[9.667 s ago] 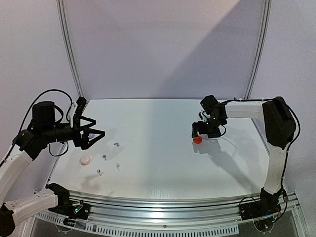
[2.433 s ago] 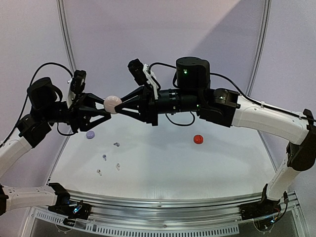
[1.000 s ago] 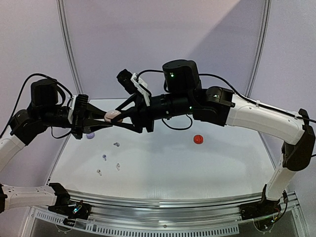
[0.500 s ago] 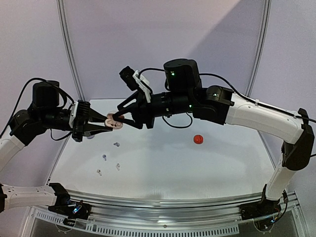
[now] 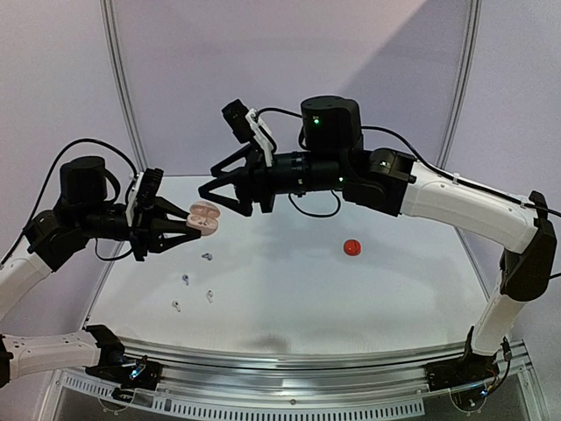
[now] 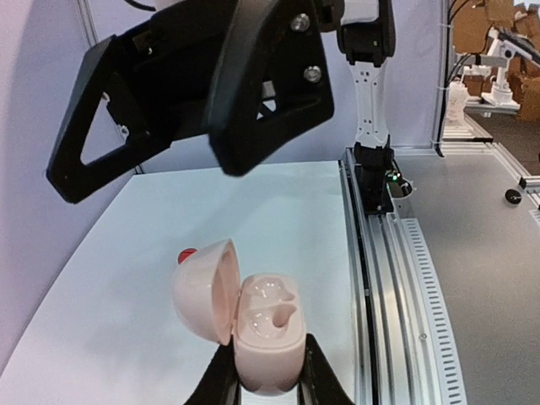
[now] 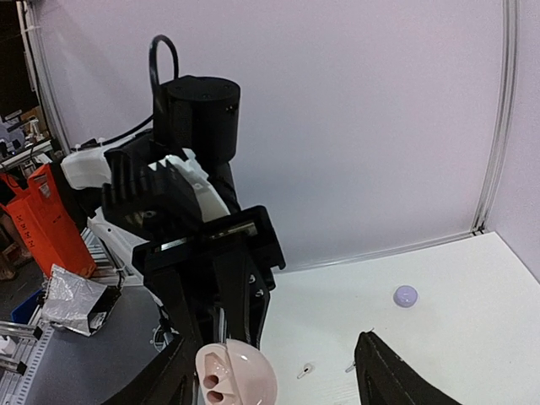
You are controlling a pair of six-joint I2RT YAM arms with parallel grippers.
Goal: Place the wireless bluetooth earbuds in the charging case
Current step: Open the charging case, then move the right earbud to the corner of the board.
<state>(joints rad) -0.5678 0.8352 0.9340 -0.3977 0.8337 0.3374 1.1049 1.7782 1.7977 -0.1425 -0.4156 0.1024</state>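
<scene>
Since half a second back, the right gripper (image 5: 219,200) has drawn up and away from the charging case (image 5: 204,219). Its fingers now stand spread, clear of the case, just above and to the right of it.

Case: pale pink, lid hinged open, the two halves side by side. Left gripper (image 5: 187,224) pinches the case base and holds it in the air over the left rear part of the table (image 5: 289,289).

Left wrist view: fingers (image 6: 221,381) pressed to either side of the base, lid (image 6: 205,289) swung out to the left, two moulded hollows facing up.

Four earbuds (image 5: 207,256) lie loose on the table below the held case and nearer the arm bases. They are apart from one another and in from the left and near edges. Colours too small to tell.

Red round case (image 5: 351,247) sits right of centre, bare surface all round it. Lilac round case (image 7: 405,295) shows in the right wrist view, on the table near the back wall.
</scene>
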